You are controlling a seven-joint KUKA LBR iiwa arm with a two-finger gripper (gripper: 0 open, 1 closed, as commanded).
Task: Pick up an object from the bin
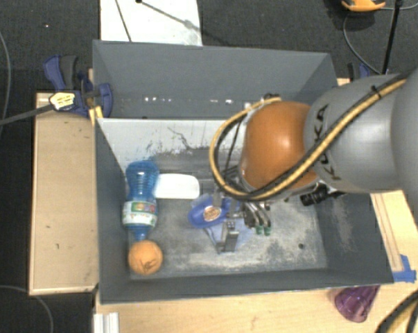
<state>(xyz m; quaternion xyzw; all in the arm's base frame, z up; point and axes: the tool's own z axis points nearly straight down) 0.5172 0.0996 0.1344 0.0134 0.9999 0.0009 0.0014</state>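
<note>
1. Bin (215, 82): grey sheet metal with sloped walls. The floor is scuffed and dusty, with scratch marks on the far wall.
2. Arm: smooth grey casing with a glossy orange dome cover at the wrist and black-and-yellow cables looped round it. It comes in from the right.
3. Gripper (228, 240): dark metal, down at the bin floor, centre and slightly toward the near side. Jaw state: cannot tell, as the tips are masked by blue material.
4. Blue plastic object (198, 216): it lies at mid-floor, directly under and left of the gripper and touching it. It is rounded, with a small brownish round disc (211, 214) on its upper face. The visible part runs from left to lower right under the gripper. The rest is hidden, so its full long axis is unclear.
5. White oblong block (177, 186): smooth with rounded corners, lying flat just beyond the blue object. Its long axis runs left-right.
6. Blue bottle (140, 186): translucent plastic with a white-green label band, lying on its side along the left wall. Its long axis runs far-to-near. Which end has the cap cannot be told.
7. Orange ball (145, 257): round with a matte, dimpled skin, in the near-left corner. It touches the near end of the bottle.
</note>
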